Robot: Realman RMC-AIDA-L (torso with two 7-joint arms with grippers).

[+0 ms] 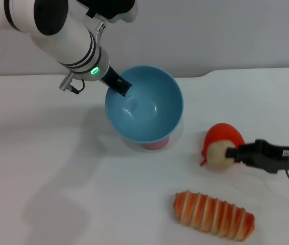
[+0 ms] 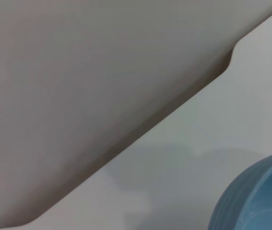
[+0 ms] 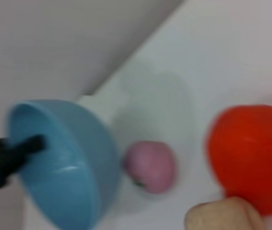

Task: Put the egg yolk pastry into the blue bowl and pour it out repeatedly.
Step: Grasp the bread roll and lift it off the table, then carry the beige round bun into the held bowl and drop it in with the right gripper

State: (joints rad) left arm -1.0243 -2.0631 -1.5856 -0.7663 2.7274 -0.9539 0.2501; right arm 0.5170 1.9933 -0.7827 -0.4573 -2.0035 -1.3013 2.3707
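Note:
The blue bowl [image 1: 149, 109] hangs tipped above the table with its glossy inside facing me and nothing in it. My left gripper [image 1: 120, 86] is shut on its far left rim; the left wrist view catches only part of the bowl. The egg yolk pastry [image 1: 215, 155] is held in the air in front of a red fruit [image 1: 225, 135], right of the bowl. My right gripper [image 1: 231, 152] reaches in from the right and is shut on the pastry. In the right wrist view the pastry [image 3: 222, 215] sits close up, with the bowl [image 3: 64, 158] farther off.
A pink ball [image 1: 157, 145] lies on the table under the tipped bowl; it also shows in the right wrist view [image 3: 150, 165]. A long orange-striped bread loaf [image 1: 213, 214] lies at the front right. The table's back edge runs just behind the bowl.

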